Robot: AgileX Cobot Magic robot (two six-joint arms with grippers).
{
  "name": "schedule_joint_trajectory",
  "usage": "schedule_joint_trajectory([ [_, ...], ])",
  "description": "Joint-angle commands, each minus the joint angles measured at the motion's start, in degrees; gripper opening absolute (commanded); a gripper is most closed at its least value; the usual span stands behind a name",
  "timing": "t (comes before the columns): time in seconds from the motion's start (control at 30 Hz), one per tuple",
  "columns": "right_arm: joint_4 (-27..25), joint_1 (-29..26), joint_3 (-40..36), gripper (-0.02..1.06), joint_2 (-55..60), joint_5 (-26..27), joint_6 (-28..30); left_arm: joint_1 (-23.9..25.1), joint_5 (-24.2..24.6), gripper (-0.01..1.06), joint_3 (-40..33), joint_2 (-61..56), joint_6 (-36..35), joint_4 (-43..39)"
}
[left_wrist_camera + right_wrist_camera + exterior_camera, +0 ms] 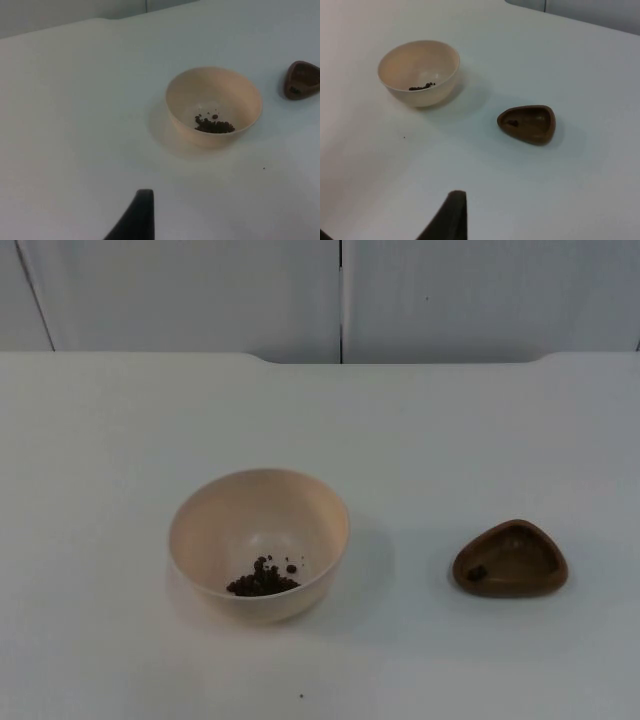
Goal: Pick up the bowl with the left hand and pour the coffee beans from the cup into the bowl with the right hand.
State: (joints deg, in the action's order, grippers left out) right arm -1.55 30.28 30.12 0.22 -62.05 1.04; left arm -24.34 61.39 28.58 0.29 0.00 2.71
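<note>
A cream bowl (259, 543) stands upright on the white worktop (420, 430), a small heap of coffee beans (262, 580) inside it. Well apart from the bowl rests a brown, rounded-triangular cup (510, 559) holding a single dark bean. The left gripper (134, 216) and right gripper (447, 216) hang above the worktop, short of the bowl; the right one is open, but whether the left is open cannot be told.

Left gripper (131, 220) and right gripper (447, 216) both aloft above the table; both arms waiting

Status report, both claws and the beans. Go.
Left claw and right claw both back off the table. Bowl standing, coffee beans inside. Cup on table, one bit left in it. Nothing blocking.
</note>
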Motion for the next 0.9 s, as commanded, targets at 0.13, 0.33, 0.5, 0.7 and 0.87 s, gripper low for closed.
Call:
schedule_joint_trajectory([
  [0.13,-0.1,0.3,-0.6,1.05,-0.2,0.3,0.3,-0.3,0.1,1.05,-0.3,-0.3,0.0,0.4],
  [0.33,-0.1,0.3,-0.6,1.05,-0.2,0.3,0.3,-0.3,0.1,1.05,-0.3,-0.3,0.0,0.4],
  [0.5,-0.1,0.3,-0.6,1.05,-0.2,0.3,0.3,-0.3,0.1,1.05,-0.3,-0.3,0.0,0.4],
  [0.7,-0.1,0.3,-0.6,1.05,-0.2,0.4,-0.1,-0.3,0.1,1.05,-0.3,-0.3,0.0,0.4],
  [0.87,-0.1,0.2,-0.6,1.05,-0.2,0.4,-0.1,-0.3,0.1,1.05,-0.3,-0.3,0.0,0.4],
])
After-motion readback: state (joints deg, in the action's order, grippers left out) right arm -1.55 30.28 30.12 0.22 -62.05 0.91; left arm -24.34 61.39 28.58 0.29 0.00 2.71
